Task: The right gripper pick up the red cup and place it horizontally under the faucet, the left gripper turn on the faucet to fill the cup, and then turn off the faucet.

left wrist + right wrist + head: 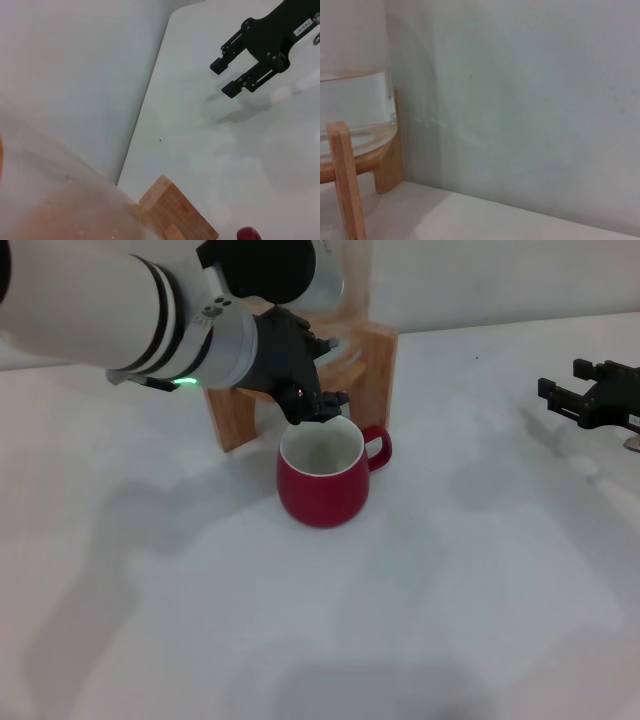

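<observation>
Red cup (pixel 322 476) stands upright on the tabletop (pixel 450 590) before the wooden stand (pixel 372 368), under my left tool (pixel 312 405), which is at the hidden faucet; I cannot tell its fingers' state. My right tool (pixel 231 75) waits well apart, fingers spread. I judge the faucet step is underway; next I need a lever turn.

it looked like a lab or test bench: a bare white worktop (pixel 450 590) against a plain pale wall (pixel 530 100), carrying only a glass jar (pixel 355 105) on a wooden stand (pixel 375 370) and a red cup (pixel 322 480).
</observation>
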You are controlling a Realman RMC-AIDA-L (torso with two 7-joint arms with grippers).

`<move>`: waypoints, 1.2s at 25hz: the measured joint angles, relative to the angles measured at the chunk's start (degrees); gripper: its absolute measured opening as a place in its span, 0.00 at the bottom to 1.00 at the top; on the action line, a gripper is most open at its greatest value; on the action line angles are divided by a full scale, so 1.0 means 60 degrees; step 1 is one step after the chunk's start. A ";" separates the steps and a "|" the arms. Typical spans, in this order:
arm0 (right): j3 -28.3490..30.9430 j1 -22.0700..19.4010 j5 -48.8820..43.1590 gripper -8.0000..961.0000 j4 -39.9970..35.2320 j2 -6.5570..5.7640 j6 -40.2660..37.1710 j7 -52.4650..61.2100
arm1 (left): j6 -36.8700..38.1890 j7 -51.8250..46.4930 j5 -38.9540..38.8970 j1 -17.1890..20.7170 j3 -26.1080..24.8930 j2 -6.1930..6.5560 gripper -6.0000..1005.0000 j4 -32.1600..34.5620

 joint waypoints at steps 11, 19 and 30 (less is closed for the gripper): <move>-0.0003 -0.0002 0.0000 0.62 0.0000 0.0000 -0.0019 0.0000 | -0.0619 0.0251 -0.0603 0.0511 0.0033 -0.0002 0.59 0.1154; -0.0003 -0.0049 0.0000 0.62 0.0012 0.0001 -0.0012 0.0000 | -0.0705 0.0204 -0.0626 0.0673 0.0036 -0.0010 0.60 0.1407; -0.0004 -0.0134 0.0085 0.62 0.0033 0.0000 0.0027 -0.0001 | -0.1022 0.0156 -0.2501 0.2383 -0.0660 0.0012 0.62 0.3815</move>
